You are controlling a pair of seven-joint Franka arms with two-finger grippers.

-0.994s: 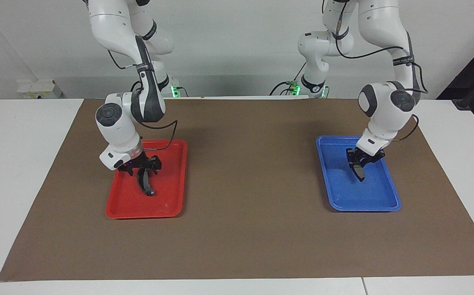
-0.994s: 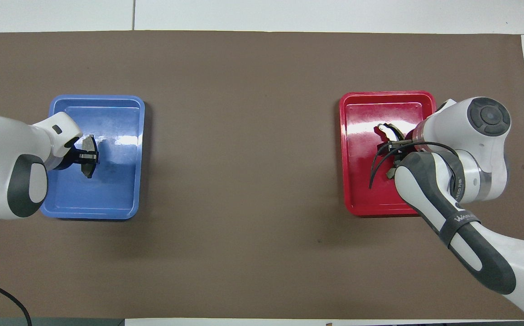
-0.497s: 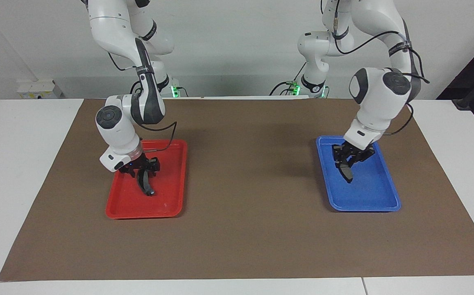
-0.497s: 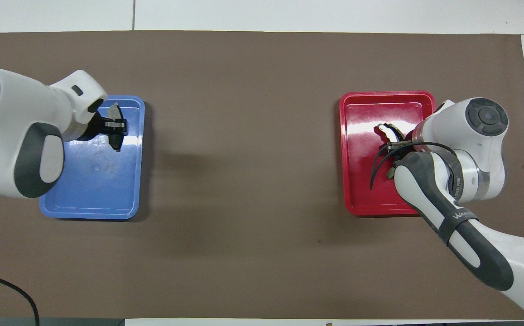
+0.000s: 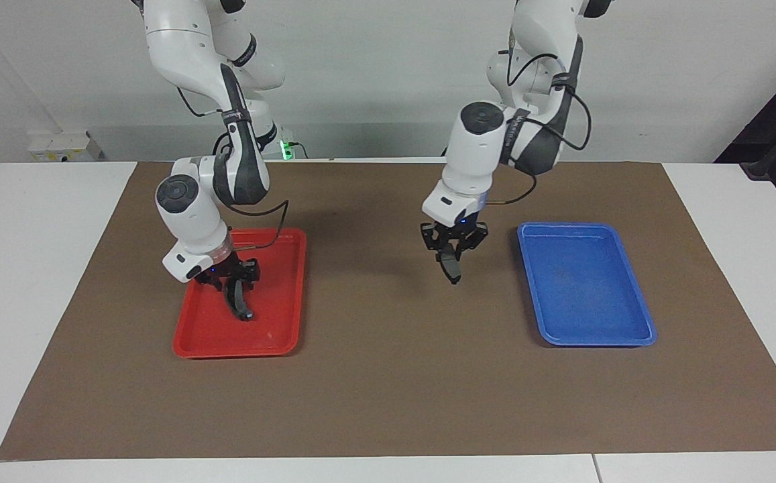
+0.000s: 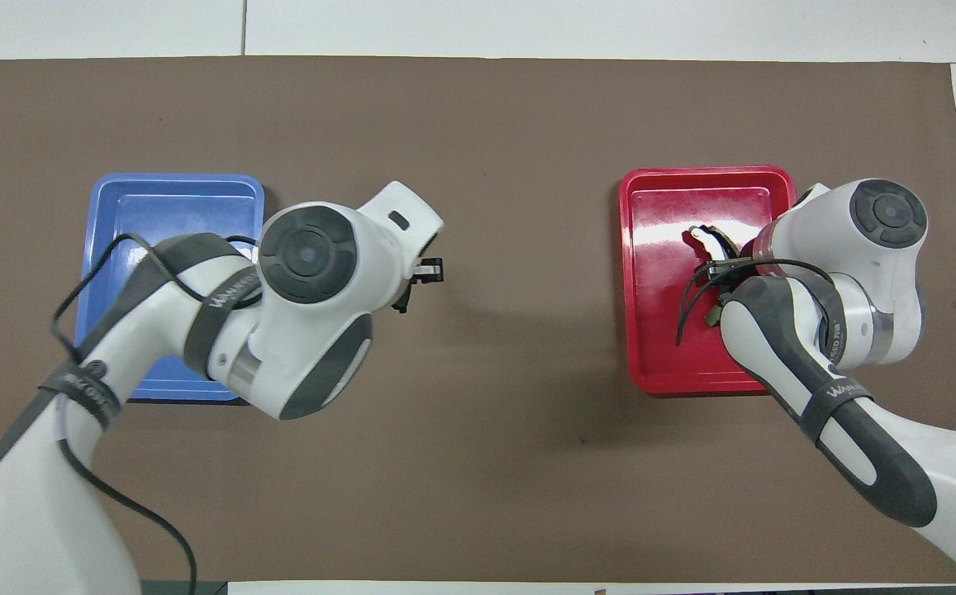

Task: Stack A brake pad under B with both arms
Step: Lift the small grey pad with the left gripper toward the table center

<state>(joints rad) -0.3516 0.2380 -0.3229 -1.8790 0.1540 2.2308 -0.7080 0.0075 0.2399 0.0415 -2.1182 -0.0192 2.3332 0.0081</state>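
Observation:
My left gripper point(image 5: 453, 257) is shut on the small dark grey brake pad A point(image 5: 453, 270), which hangs end down above the brown mat point(image 5: 388, 376) between the two trays. In the overhead view the left gripper point(image 6: 416, 279) is largely covered by its own wrist. My right gripper point(image 5: 232, 276) is over the red tray point(image 5: 237, 349), closing on the long curved black piece B point(image 5: 241, 305). B stands on end, its lower tip at or just above the tray floor. One end of B point(image 6: 705, 238) shows beside the right gripper point(image 6: 721, 271) in the overhead view.
The blue tray point(image 5: 589, 288) toward the left arm's end holds nothing; in the overhead view the left arm covers part of the blue tray point(image 6: 164, 207). The red tray point(image 6: 651, 330) is toward the right arm's end. White table borders the mat.
My left gripper lifted the brake pad out of the blue tray and carried it over the mat toward the table's middle. The right gripper at B has hardly moved.

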